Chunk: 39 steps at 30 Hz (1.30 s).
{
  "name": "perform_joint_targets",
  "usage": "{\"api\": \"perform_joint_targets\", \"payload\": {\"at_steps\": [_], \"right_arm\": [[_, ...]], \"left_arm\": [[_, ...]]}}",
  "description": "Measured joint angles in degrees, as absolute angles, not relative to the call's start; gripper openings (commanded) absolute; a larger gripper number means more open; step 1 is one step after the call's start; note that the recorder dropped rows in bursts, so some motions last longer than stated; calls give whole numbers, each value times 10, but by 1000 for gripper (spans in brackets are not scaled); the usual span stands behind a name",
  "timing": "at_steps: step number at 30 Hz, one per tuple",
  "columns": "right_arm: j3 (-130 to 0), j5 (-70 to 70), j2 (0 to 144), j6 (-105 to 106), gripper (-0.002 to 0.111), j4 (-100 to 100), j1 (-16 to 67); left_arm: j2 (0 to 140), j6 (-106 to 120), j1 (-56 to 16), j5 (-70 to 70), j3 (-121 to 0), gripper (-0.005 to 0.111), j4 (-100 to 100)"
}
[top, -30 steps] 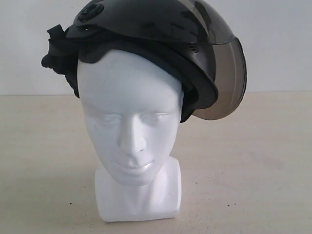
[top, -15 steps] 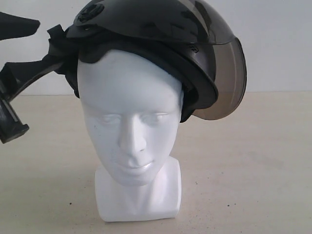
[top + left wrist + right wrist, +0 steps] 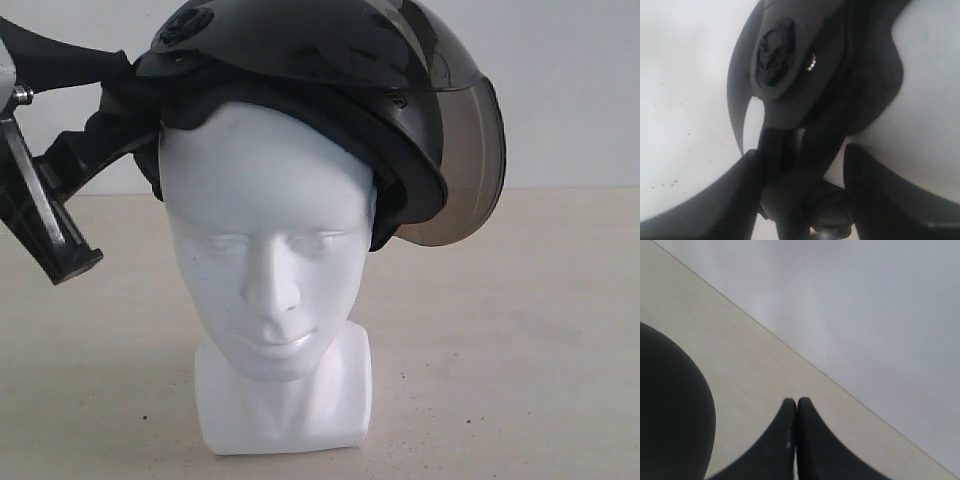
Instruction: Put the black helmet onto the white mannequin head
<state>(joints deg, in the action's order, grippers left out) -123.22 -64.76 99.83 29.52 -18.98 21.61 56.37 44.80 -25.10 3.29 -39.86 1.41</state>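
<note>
Exterior view: left end effector (image 3: 118, 100) wide astride black helmet (image 3: 300, 40) rim; right end effector (image 3: 796, 403) tips together

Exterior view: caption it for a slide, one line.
Helmet sits on the head turned sideways, visor to the side, left gripper straddling its back edge.

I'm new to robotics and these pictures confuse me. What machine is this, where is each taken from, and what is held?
It is a two-armed robot. One picture comes from a camera off the arms; the other two from cameras on each wrist. A white mannequin head stands on the pale table, wearing the black helmet with its visor off to one side. The left jaws stand open around the helmet's dark strap padding. The right jaws are shut, holding nothing.
</note>
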Motion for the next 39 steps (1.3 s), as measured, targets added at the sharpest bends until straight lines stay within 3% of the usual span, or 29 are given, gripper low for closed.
{"api": "perform_joint_targets", "payload": {"at_steps": [2, 4, 19, 29, 39], "right_arm": [[-1232, -648, 998, 295, 0, -190, 216], [-1232, -648, 998, 295, 0, -190, 216], [-1232, -645, 993, 295, 0, -192, 216], [-1232, -645, 993, 295, 0, -212, 216], [-1232, -661, 984, 299, 0, -252, 216]], "left_arm": [[566, 448, -251, 44, -399, 14, 14], [566, 448, -251, 49, -399, 5, 14], [514, 350, -258, -69, -399, 5, 14], [509, 343, -369, -106, -395, 5, 13], [510, 340, -385, -127, -395, 5, -9]]}}
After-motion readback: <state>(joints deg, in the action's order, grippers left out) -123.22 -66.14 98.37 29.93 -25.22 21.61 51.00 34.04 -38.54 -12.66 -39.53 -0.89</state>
